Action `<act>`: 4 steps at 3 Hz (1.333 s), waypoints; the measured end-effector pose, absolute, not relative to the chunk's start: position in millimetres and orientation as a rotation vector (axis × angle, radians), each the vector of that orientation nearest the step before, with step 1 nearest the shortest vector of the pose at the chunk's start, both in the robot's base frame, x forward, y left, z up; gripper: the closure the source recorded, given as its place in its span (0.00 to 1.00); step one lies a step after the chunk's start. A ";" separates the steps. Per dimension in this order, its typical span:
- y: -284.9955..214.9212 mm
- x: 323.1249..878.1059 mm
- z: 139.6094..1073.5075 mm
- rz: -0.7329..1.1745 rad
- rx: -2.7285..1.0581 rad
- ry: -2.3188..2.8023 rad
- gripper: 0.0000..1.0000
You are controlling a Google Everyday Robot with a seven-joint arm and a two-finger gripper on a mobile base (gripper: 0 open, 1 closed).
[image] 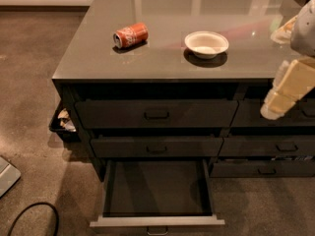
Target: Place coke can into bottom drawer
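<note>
The coke can (131, 35) lies on its side on the grey countertop (167, 58), towards the back left. The bottom drawer (156, 191) of the left column is pulled out, and its dark interior holds nothing. My gripper (288, 90) is at the right edge of the camera view, in front of the cabinet's top right corner, far to the right of the can and above and right of the open drawer. It holds nothing that I can see.
A white bowl (206, 44) stands on the countertop to the right of the can. Two closed drawers (156, 114) sit above the open one. A black bin (63, 123) stands left of the cabinet. A black cable (29, 215) lies on the floor at the lower left.
</note>
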State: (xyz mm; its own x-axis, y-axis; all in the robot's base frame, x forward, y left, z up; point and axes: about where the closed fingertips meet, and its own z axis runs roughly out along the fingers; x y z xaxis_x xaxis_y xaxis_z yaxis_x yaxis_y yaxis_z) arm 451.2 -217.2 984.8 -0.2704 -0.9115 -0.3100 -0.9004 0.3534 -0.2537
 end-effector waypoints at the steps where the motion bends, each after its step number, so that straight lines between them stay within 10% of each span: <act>1: -209.8 472.1 990.1 0.042 -1.459 2.217 0.00; 4: -122.2 564.2 1040.0 0.122 -1.282 2.108 0.00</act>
State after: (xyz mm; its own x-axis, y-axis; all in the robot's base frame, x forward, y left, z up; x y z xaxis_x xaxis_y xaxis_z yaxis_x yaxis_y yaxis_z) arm 564.2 -122.2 1040.0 -0.3025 -0.7592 -0.5763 -0.8205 0.5151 -0.2479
